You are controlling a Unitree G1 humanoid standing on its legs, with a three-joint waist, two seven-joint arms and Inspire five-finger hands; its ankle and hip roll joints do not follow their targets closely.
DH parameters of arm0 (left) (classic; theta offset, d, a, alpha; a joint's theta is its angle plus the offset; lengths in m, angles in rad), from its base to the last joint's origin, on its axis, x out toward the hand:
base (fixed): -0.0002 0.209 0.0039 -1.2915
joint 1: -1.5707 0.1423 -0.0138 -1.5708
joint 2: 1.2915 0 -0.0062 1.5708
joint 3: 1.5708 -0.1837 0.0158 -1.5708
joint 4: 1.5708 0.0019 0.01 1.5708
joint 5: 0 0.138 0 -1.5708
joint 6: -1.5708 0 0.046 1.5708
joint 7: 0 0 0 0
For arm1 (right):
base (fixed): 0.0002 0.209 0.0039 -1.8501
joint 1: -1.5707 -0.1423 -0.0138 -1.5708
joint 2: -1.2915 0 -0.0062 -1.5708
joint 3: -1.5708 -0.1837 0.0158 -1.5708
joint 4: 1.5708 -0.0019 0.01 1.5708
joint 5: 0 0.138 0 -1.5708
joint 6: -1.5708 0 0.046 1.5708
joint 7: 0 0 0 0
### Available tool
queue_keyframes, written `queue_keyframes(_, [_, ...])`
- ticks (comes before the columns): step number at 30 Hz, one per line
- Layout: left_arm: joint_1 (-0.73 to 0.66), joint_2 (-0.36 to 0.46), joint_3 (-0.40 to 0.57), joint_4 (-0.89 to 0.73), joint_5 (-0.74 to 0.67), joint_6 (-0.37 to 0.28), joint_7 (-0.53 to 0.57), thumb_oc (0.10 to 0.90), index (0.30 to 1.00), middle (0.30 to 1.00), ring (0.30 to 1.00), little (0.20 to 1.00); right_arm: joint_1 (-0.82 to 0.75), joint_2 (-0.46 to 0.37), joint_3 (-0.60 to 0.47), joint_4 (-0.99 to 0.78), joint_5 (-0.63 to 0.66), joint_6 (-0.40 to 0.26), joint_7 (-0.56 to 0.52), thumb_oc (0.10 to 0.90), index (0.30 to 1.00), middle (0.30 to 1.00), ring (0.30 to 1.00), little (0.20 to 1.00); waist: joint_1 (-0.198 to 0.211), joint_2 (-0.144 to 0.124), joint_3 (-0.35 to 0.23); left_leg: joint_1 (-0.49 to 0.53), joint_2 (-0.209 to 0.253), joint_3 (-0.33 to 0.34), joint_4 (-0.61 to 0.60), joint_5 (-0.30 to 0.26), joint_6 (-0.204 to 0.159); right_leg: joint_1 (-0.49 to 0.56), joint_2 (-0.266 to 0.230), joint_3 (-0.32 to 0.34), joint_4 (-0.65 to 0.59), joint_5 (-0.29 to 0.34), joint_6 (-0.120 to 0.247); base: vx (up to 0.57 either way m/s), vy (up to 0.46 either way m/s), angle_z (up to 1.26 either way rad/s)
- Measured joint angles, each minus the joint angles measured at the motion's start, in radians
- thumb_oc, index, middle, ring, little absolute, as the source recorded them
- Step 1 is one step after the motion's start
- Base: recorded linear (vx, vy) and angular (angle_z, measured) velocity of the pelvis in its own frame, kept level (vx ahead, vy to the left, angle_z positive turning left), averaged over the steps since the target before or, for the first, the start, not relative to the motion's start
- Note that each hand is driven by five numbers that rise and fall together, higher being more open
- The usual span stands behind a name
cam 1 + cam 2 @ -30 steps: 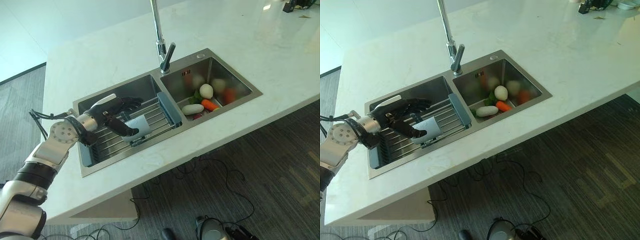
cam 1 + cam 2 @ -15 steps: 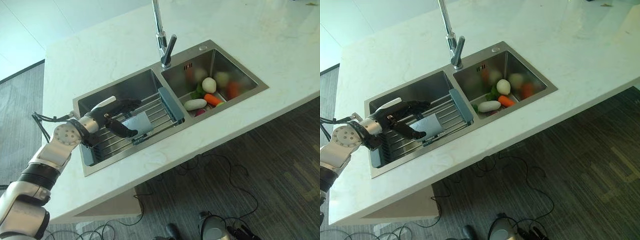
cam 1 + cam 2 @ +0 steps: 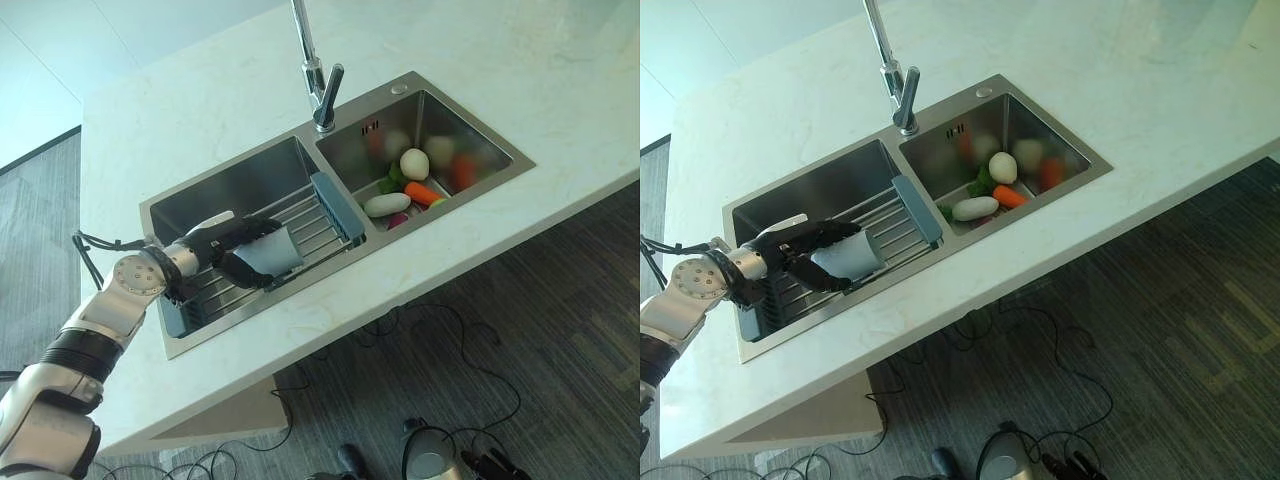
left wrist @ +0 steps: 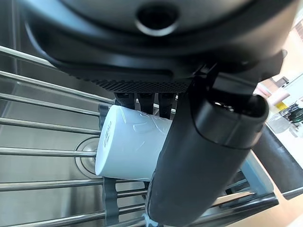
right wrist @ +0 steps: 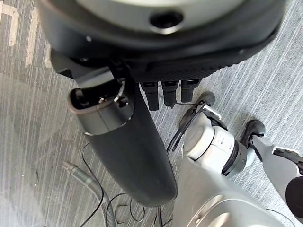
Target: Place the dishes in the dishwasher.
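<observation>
The left wrist view shows from very close what the eye views show only small: the left hand (image 4: 189, 156) has its thumb across the side of one white cup (image 4: 130, 149) and its fingers (image 4: 142, 101) spread along the far side, so the hand is open around the cup. The cup lies on its side on the metal bars of the rack (image 4: 42, 151), and below the bars the drain of the basin is visible.

In the eye views the double sink (image 3: 180, 345) sits near the front edge of the white desk (image 3: 200, 110). Its left basin holds one wire rack (image 3: 320, 230) with a blue-grey end piece; the cup (image 3: 277, 251) is on it, at the front side, inside the hand (image 3: 232, 248). The right basin (image 3: 480, 150) holds several vegetables, among them one white egg-shaped piece (image 3: 414, 163), one long white piece (image 3: 386, 205) and one carrot (image 3: 421, 193). One tap (image 3: 318, 75) stands behind the divider.

The right hand (image 5: 123, 142) shows in its own wrist view above the grey floor (image 5: 28, 142), with fingers relaxed, holding nothing.
</observation>
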Motion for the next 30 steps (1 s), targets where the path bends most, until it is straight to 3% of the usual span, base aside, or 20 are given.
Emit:
queue_keyframes(7, [-0.001,0.0,0.0,0.003,0.028,0.0,0.001,0.8,0.9,0.9,0.9,0.9,0.0,-0.004,-0.002,-0.003,0.011,0.0,0.001,0.8,0.9,0.9,0.9,0.9,-0.001,0.016,0.008,-0.001,-0.001,0.009,-0.003,0.0,0.0,-0.014,-0.002,0.002,0.014,-0.006,0.01,0.01,0.006,-0.03])
queue_keyframes(16, [-0.026,0.0,0.001,0.002,0.073,0.015,0.001,0.8,0.9,0.9,0.9,0.9,-0.002,-0.05,-0.039,-0.015,0.032,0.001,0.017,0.8,0.9,0.9,0.9,0.9,-0.005,0.059,0.05,-0.014,-0.016,0.031,-0.007,0.0,0.0,-0.056,-0.014,0.025,0.049,-0.016,0.023,0.02,0.008,-0.08])
queue_keyframes(23, [-0.078,0.002,0.009,0.001,0.1,-0.009,0.045,0.8,0.9,0.9,0.9,0.9,-0.007,-0.088,-0.04,-0.08,0.033,0.001,0.025,0.8,0.9,0.9,0.9,0.9,-0.022,0.093,0.1,-0.055,-0.042,0.031,0.007,0.002,0.003,-0.118,-0.038,0.047,0.09,-0.021,0.032,-0.05,0.027,-0.05])
queue_keyframes(30, [-0.153,0.015,0.01,0.006,0.116,-0.016,0.072,0.8,0.9,0.9,0.9,0.9,-0.034,-0.101,-0.039,-0.079,0.033,0.0,0.049,0.8,0.9,0.9,0.9,0.9,-0.031,0.097,0.146,-0.111,-0.05,0.042,0.025,0.007,0.011,-0.198,-0.04,0.078,0.123,-0.014,0.041,-0.07,0.005,-0.12])
